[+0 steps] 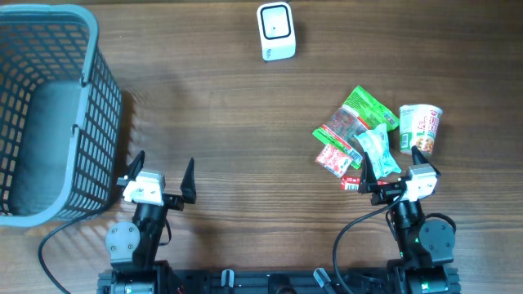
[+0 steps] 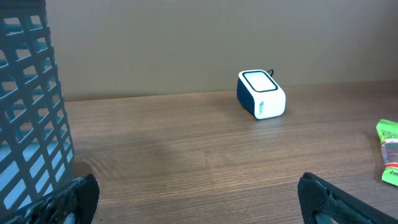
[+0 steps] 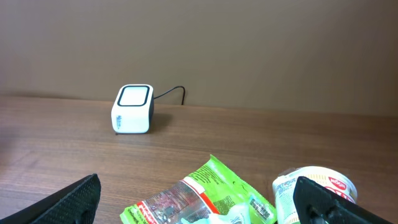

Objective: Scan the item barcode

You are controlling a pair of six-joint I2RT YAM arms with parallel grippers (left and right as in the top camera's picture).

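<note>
At the far edge of the counter (image 1: 229,122), about mid-width: noted a white barcode scanner (image 1: 275,31) (image 2: 261,93) (image 3: 133,109) with dark sides, window facing up, cable trailing behind it in the right wrist view

At left: logged a grey-blue mesh basket (image 1: 102,122) (image 2: 31,93), upright, open top toward the overhead camera

At right front: found the items in a loose overlapping pile, well apart from the scanner and far from the basket
- green packet (image 1: 368,108) (image 3: 205,193) (image 2: 388,152) at the back of the pile
- printed red-and-green part of the same packet (image 1: 339,131) just in front
- small red packet (image 1: 331,159) at the pile's left front corner
- pale pouch (image 1: 378,151) across the middle, tilted
- noodle cup (image 1: 420,128) (image 3: 314,190) touching the pile's right side; lying on its side

Barcodes too small to read in any view

Left arm (image 1: 143,212) near the front edge, just right of the basket: jaws spread wide, gripping nothing, bare counter between the tips

Right arm (image 1: 417,220) at the front right: jaws spread wide, gripping nothing; near edge of the pile between and just beyond the tips. Cannot tell from overhead about contact with the pale pouch or the cup

Nothing in front of the scanner window
</note>
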